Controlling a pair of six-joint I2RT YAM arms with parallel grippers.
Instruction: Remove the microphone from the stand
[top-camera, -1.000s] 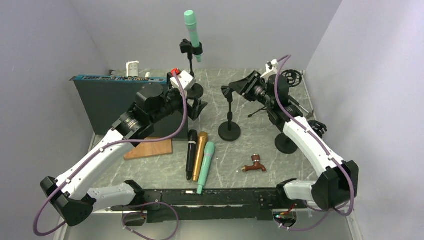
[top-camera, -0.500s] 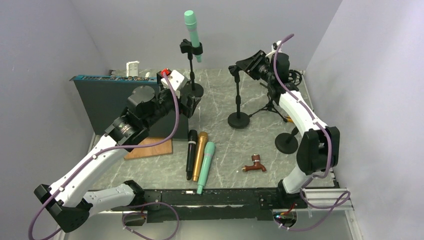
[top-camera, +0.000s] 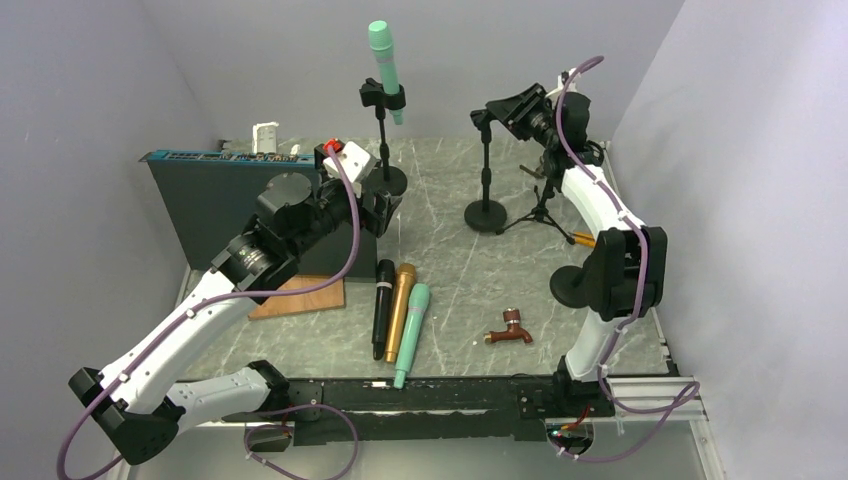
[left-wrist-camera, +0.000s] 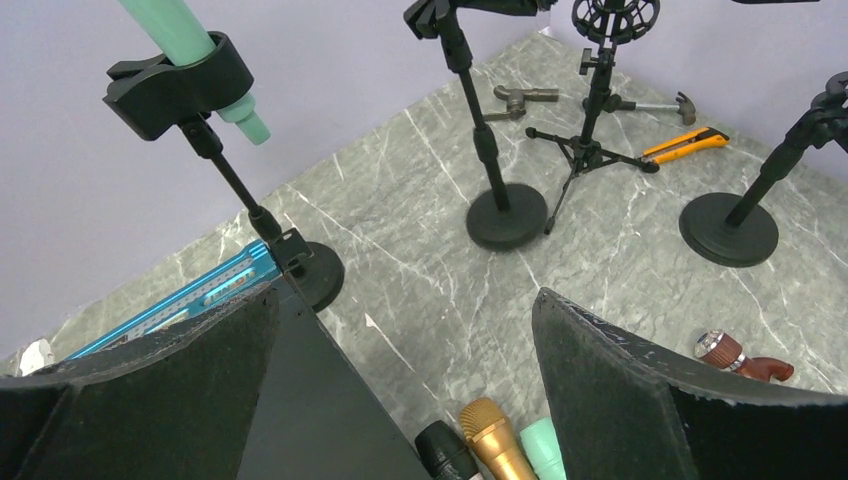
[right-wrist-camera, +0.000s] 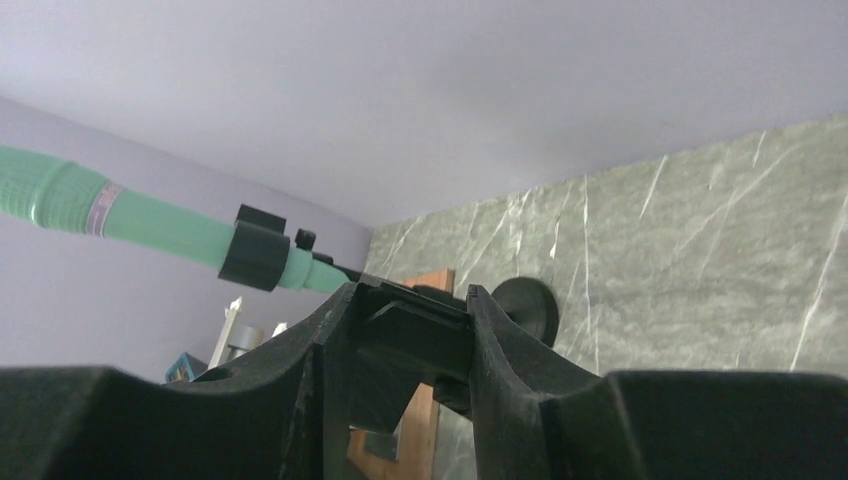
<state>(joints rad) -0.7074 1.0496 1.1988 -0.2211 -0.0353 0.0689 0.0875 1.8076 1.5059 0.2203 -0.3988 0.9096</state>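
Observation:
A green microphone (top-camera: 383, 58) stands tilted in the clip (top-camera: 383, 97) of a black stand at the back centre. It also shows in the left wrist view (left-wrist-camera: 185, 30) and the right wrist view (right-wrist-camera: 150, 220). My left gripper (top-camera: 390, 205) is open and empty, held high in front of that stand. My right gripper (top-camera: 497, 108) is shut on the top clip (right-wrist-camera: 415, 335) of a second, empty black stand (top-camera: 487, 160), to the right of the microphone.
A black (top-camera: 383, 305), a gold (top-camera: 400, 298) and a green microphone (top-camera: 412, 320) lie side by side at the front centre. A dark box (top-camera: 240, 200) stands left, with a wooden board (top-camera: 300, 297) in front. A tripod stand (top-camera: 545, 200), a round stand base (top-camera: 570, 285) and a brown tap (top-camera: 510, 330) are on the right.
My right gripper has carried the empty stand back and to the right, away from the table's middle. My left gripper rose slightly toward the back, then held still.

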